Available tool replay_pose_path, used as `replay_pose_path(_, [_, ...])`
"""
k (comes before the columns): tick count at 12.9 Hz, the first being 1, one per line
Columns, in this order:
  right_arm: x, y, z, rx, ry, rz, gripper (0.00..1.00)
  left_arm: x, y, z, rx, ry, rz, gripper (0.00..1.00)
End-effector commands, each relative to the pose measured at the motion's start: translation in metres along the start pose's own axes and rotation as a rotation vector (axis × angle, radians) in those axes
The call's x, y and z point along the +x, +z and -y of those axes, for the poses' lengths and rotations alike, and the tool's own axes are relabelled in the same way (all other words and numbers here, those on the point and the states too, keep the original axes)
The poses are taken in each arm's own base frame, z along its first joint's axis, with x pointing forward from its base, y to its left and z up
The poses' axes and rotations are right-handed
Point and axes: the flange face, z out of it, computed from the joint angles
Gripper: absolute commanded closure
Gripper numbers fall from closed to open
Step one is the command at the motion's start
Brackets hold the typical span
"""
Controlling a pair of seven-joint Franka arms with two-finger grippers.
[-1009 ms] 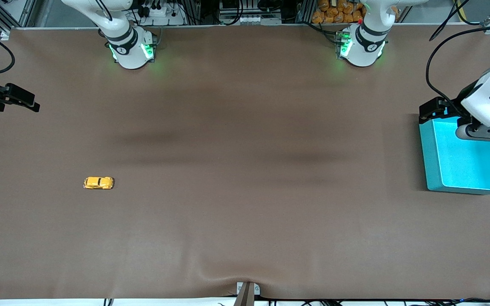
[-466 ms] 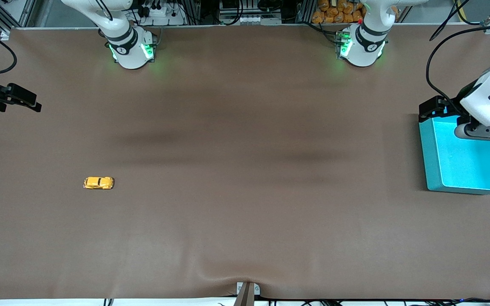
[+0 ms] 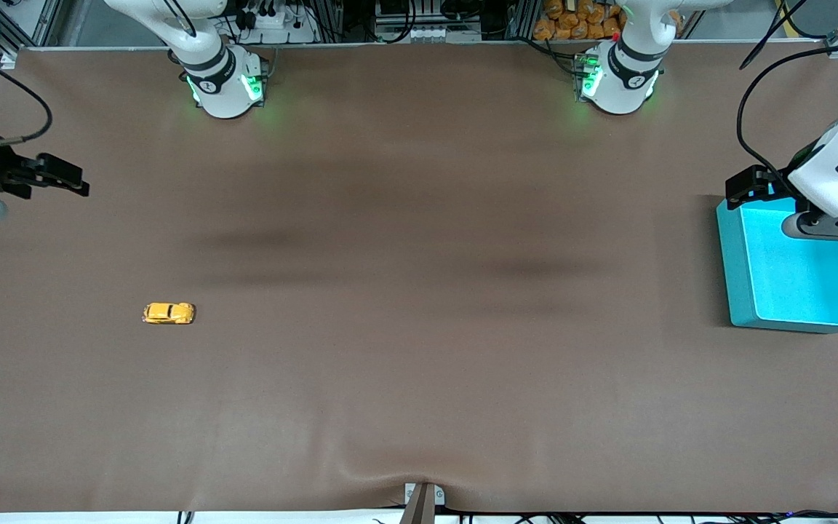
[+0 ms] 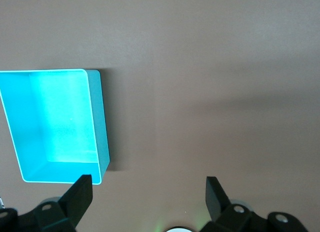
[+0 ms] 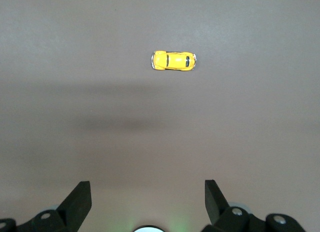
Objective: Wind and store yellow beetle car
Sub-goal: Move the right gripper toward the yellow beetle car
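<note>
Right now my right pincer (image 3: 73, 183) hangs spread and empty over the bare brown bench (image 3: 419, 364) at the right arm's end, its two dark fingers (image 5: 77, 202) wide apart in the right wrist view, and the yellow beetle car (image 3: 169, 313) sits on its wheels on the bench well apart from it, nearer to the front camera. My left pincer (image 3: 743, 191) is spread and empty too, held over the rim of the teal bin (image 3: 735, 269) at the left arm's end of the bench, well apart from the car.
</note>
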Motion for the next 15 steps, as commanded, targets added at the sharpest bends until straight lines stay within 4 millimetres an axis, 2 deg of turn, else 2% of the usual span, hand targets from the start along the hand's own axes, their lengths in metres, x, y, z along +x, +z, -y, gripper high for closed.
replay_pose_path(1, [0.007, 0.034, -0.007, -0.008, -0.092, 0.039, 0.00, -0.009, -0.010, 0.003, 0.017, 0.005, -0.008, 0.00])
replay_pose_path(3, [0.018, 0.060, -0.016, 0.006, -0.161, 0.080, 0.00, -0.009, -0.012, 0.003, 0.015, 0.004, -0.013, 0.00])
replay_pose_path(8, [0.031, 0.118, -0.012, -0.005, -0.372, 0.033, 0.00, -0.009, -0.013, 0.000, -0.012, 0.004, -0.018, 0.00])
replay_pose_path(10, [0.036, 0.134, -0.003, -0.006, -0.442, 0.035, 0.00, -0.008, -0.011, -0.002, -0.031, -0.032, -0.015, 0.00])
replay_pose_path(15, [0.065, 0.175, -0.010, -0.039, -0.725, 0.010, 0.00, -0.007, -0.009, -0.002, -0.020, -0.037, -0.013, 0.00])
